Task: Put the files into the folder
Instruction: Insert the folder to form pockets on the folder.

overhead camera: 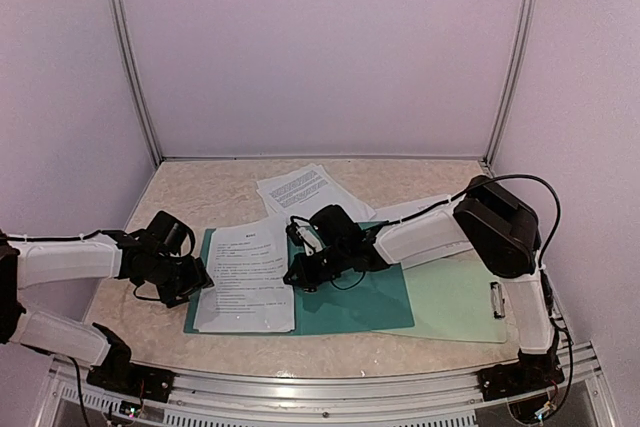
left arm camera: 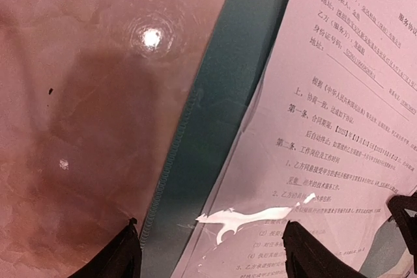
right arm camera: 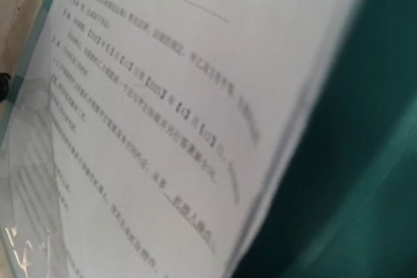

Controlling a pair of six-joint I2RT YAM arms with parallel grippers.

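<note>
With the right pincer [overhead camera: 297,275] fully closed against the files [overhead camera: 245,282], hold unclear, and the left pincer [left arm camera: 212,252] spread wide, empty, keep sheets square on the folder [overhead camera: 360,299] beneath both.

Left end effector [left arm camera: 218,258] open: dark fingertips [left arm camera: 319,255] at 5 and 7 o'clock, set apart over the folder's left border. Folder [left arm camera: 221,96], dark teal with a stitched edge, runs diagonally from 12 to 7 o'clock. Files [left arm camera: 339,109] lie on it toward 3 o'clock, with a white glare streak near 6; bare marbled desk [left arm camera: 78,128] fills 9 to 11 o'clock.
</note>
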